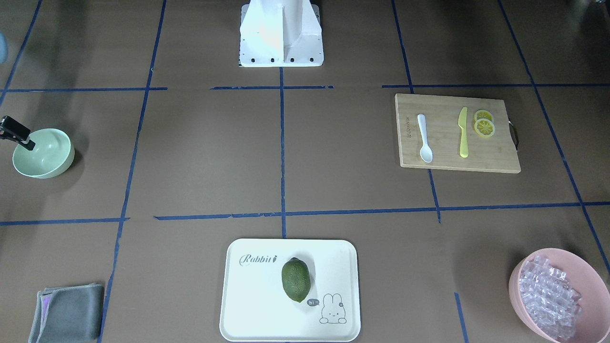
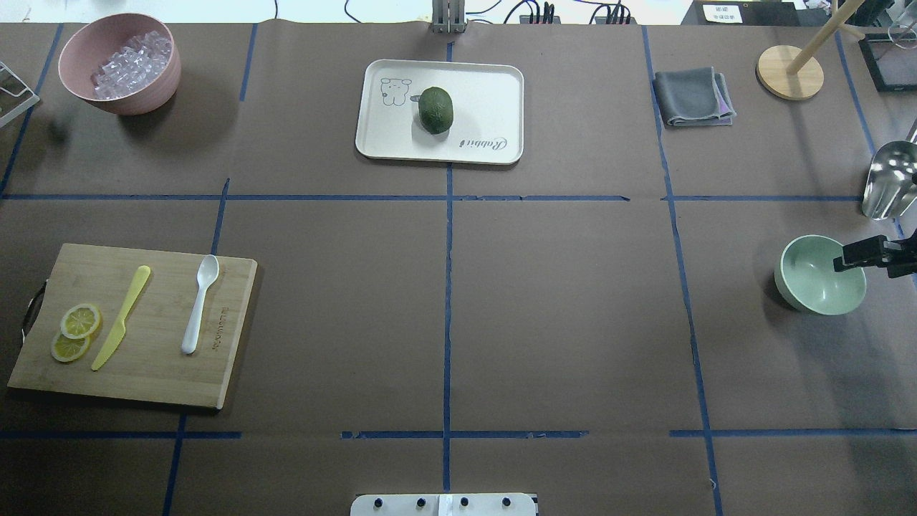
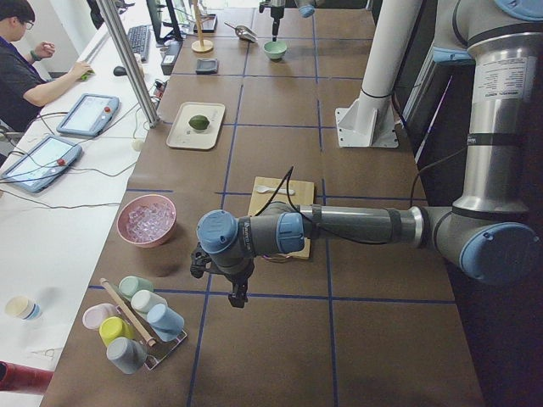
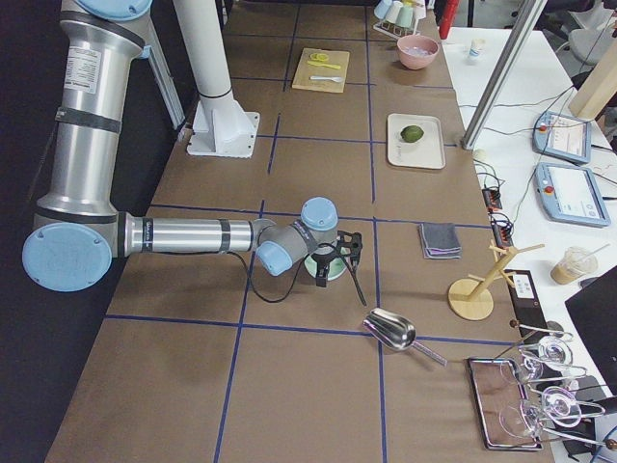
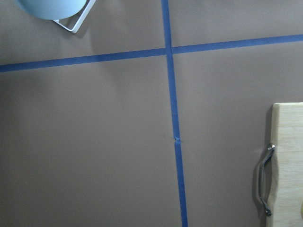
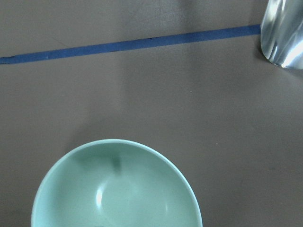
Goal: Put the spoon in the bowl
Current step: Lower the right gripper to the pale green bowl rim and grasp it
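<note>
Overhead exterior view shows the white spoon [image 2: 199, 304] lying flat on the wooden cutting board [image 2: 143, 373], on the robot's left side of the table. It is next to the yellow knife [image 2: 122, 317] and two lemon slices [image 2: 80, 320]. The little green bowl [image 2: 817, 287] sits on the robot's right side, well apart from the spoon. I can see nothing inside the bowl. So the job has not really begun, because nothing is holding the spoon yet. The right gripper [image 2: 845, 262] hangs over the bowl's edge, and its fingers are apart. The left gripper [image 3: 231, 284] hangs over bare table near the handle end of the board and does not touch the spoon. Only the side view shows it, and its fingers are apart too. I think every step is left to do: reach the spoon, pinch it, lift it, carry it all the way across, and put it in the bowl.
</note>
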You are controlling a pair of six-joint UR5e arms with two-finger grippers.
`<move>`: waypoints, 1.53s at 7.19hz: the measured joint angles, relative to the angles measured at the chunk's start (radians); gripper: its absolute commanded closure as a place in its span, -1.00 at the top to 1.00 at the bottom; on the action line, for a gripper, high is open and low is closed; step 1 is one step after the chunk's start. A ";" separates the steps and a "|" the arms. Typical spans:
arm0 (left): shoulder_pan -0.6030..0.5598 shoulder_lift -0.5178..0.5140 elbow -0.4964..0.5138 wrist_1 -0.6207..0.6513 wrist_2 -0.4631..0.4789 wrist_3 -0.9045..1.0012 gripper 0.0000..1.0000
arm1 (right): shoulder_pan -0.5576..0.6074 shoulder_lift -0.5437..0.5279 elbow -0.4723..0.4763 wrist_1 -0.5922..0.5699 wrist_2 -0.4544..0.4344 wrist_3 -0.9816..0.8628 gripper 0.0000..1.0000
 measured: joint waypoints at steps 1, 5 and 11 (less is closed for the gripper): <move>0.000 0.004 0.000 -0.001 -0.003 0.000 1.00 | -0.006 0.000 -0.014 0.002 -0.009 -0.001 1.00; 0.000 0.006 -0.002 -0.003 -0.004 0.000 1.00 | -0.043 0.009 -0.058 0.003 -0.018 0.005 -0.63; 0.000 0.006 -0.022 -0.011 -0.004 -0.005 1.00 | -0.027 -0.007 -0.020 0.041 0.011 0.013 -1.00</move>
